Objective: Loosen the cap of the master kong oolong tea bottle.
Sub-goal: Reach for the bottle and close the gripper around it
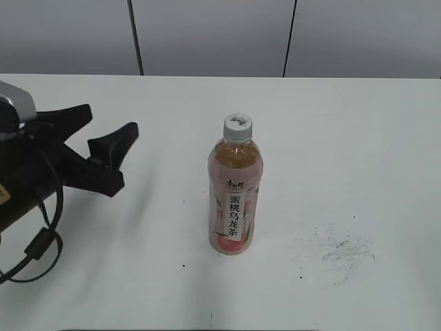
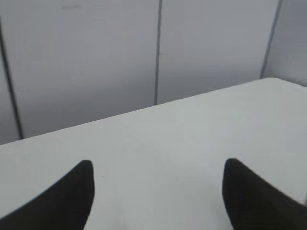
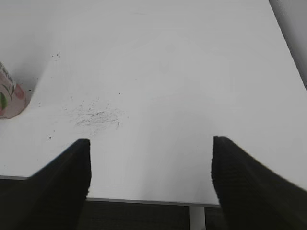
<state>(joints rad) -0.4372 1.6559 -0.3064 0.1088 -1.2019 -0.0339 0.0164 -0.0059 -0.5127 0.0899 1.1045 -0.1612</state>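
Observation:
The master kong oolong tea bottle (image 1: 235, 196) stands upright near the middle of the white table, pink peach label facing me. Its white-grey cap (image 1: 238, 126) sits on top. My left gripper (image 1: 110, 124) is open and empty, above the table well to the left of the bottle, jaws pointing right. In the left wrist view the open jaws (image 2: 158, 167) frame bare table; the bottle is out of that view. My right gripper (image 3: 151, 143) is open and empty near the table's front edge. Only the bottle's base (image 3: 10, 98) shows at the far left of the right wrist view.
A dark scuff mark (image 1: 341, 249) lies on the table to the right of the bottle, and also shows in the right wrist view (image 3: 96, 117). Grey wall panels (image 1: 207, 34) stand behind the table. The table's front edge (image 3: 144, 199) is just below my right jaws.

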